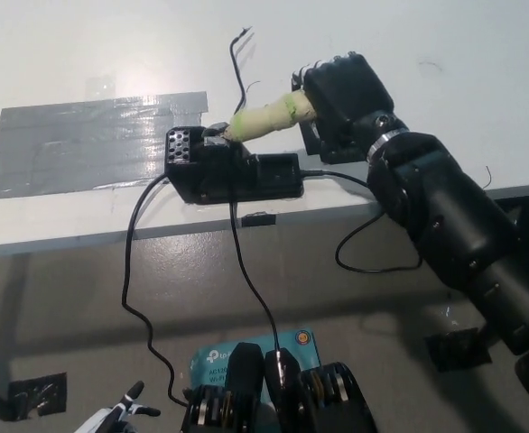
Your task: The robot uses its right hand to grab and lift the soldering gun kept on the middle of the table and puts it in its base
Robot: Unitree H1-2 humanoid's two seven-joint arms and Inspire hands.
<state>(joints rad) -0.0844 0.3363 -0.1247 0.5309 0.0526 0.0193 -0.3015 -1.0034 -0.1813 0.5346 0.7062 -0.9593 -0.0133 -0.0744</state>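
At the lower left our left hand (111, 419) rests off the table (84, 54); we cannot tell its state. The base (233, 171) sits mid-table, the soldering gun (263, 117) pointing left and down at it, gripped by our right hand (341, 99).

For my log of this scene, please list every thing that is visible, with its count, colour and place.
soldering gun: one, handle wrapped in yellow-green tape, tip at the base's top, held by the right hand
base: one, black, on the table near its front edge
grey tape patch: one, grey, on the table left of the base
cables: several, black, hanging from the base over the table edge
table: one, white
teal box: one, teal, on the floor below
left hand: white, resting at lower left, mostly out of frame
right hand: black, shut on the soldering gun
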